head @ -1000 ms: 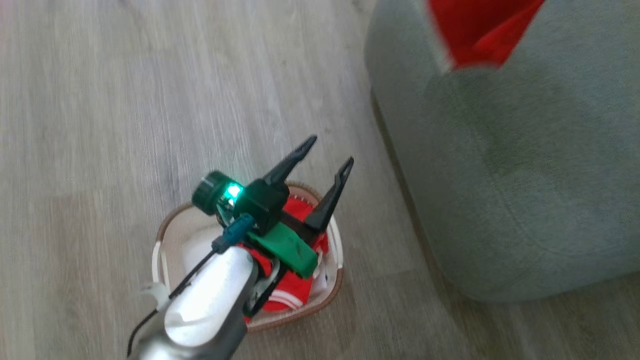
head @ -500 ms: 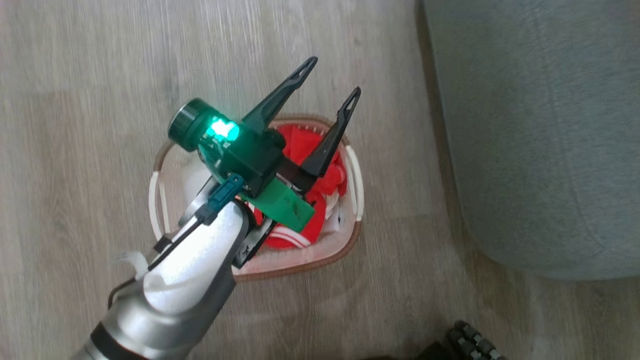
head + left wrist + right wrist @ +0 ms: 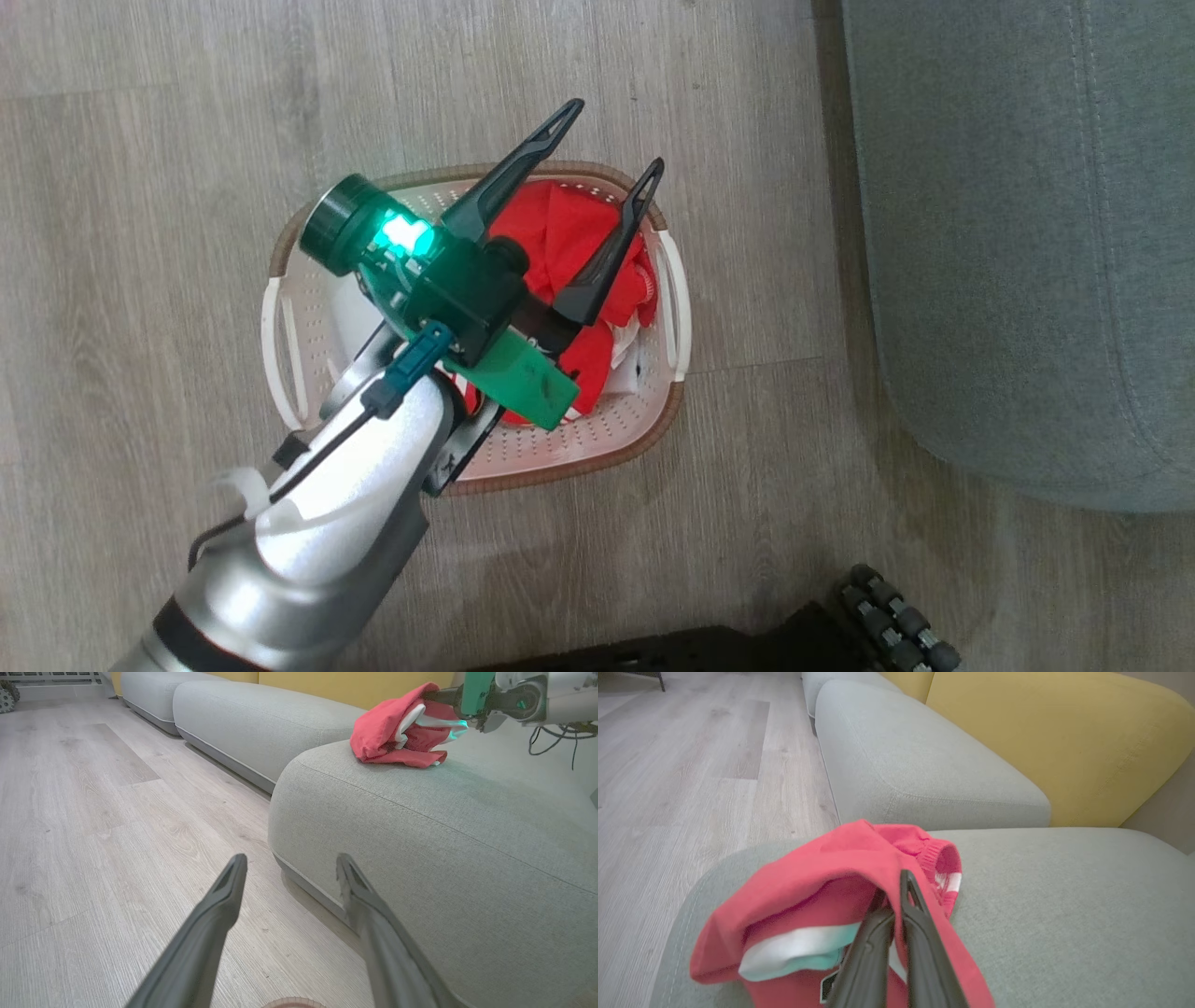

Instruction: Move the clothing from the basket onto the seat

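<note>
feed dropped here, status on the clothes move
Left gripper, jaws open, above basket. Right gripper, jaws shut on red garment resting on seat. More red clothing in basket.

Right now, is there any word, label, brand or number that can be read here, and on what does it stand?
No legible text anywhere.
Small dark tag on the red garment in the right gripper: too blurred to read.
Dark marks on a white patch in the basket: too small to read.
</note>
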